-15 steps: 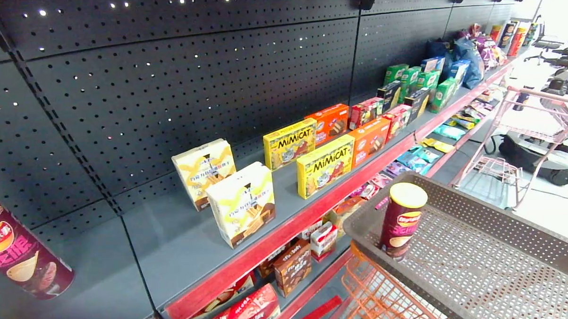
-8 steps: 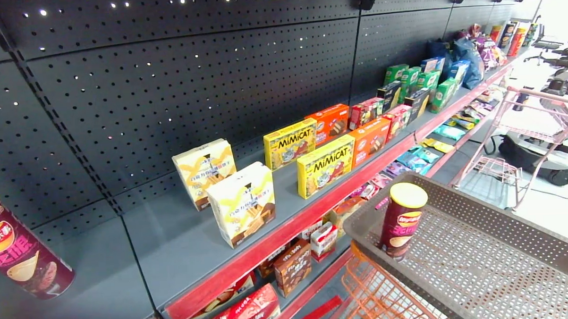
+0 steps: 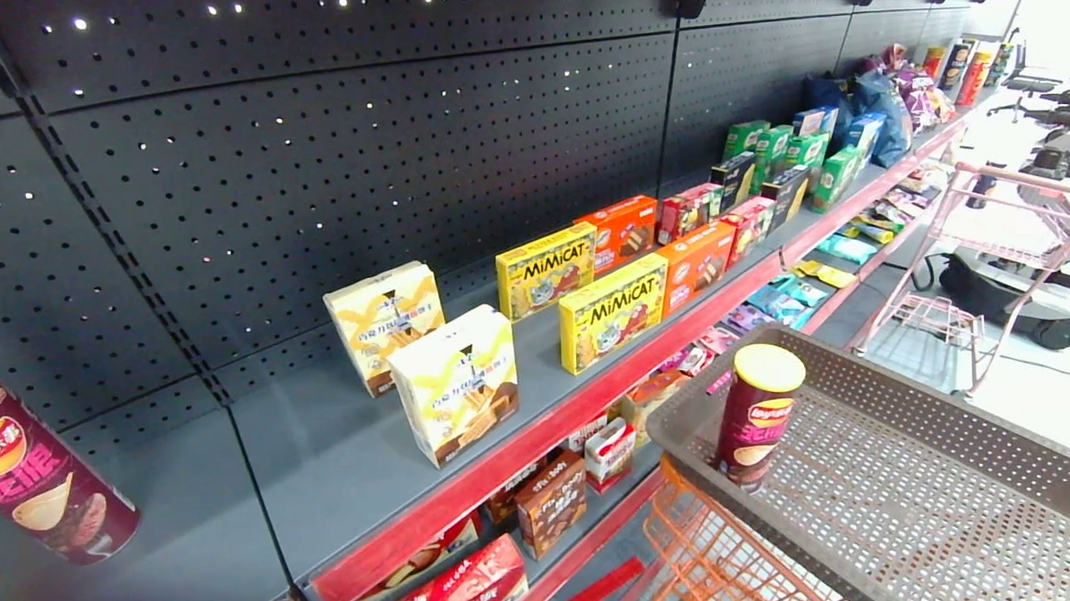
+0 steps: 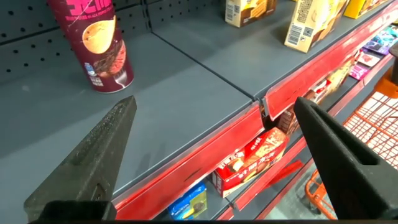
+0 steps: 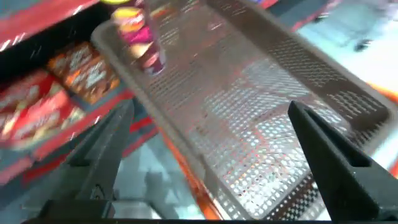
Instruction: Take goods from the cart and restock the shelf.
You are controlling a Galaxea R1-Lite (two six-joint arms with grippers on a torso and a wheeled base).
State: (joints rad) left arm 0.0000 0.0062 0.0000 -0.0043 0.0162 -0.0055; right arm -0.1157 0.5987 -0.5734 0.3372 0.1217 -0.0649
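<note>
1. Our left gripper (image 4: 214, 102) hangs over the front edge of the grey shelf (image 4: 186, 93), its fingers spread wide with nothing between them.
2. Our right gripper (image 5: 211, 107) hangs above the perforated tray (image 5: 280, 124) on top of the orange cart (image 3: 713, 561). Its jaws are just as wide and hold nothing.
3. The cart can (image 3: 760, 415), maroon with a yellow lid, stands upright in the tray corner nearest the shelf. We see it at 4 o'clock in our head view, clear of the right gripper's fingers.
4. A matching shelf can (image 3: 34, 469) stands on the shelf at 8 o'clock, apart from the left gripper.
5. Two cream boxes (image 3: 453, 383) stand one behind the other just off centre at 7 o'clock. Two yellow boxes (image 3: 613, 311) sit at their 2 o'clock, and orange boxes (image 3: 696, 264) follow along the same line.
6. Below the red rail (image 3: 540, 438), red and brown packs (image 3: 551, 504) fill the lower shelf at 6 o'clock.
7. A pink cart (image 3: 987, 258) stands in the aisle at 3 o'clock, well apart from our tray.
</note>
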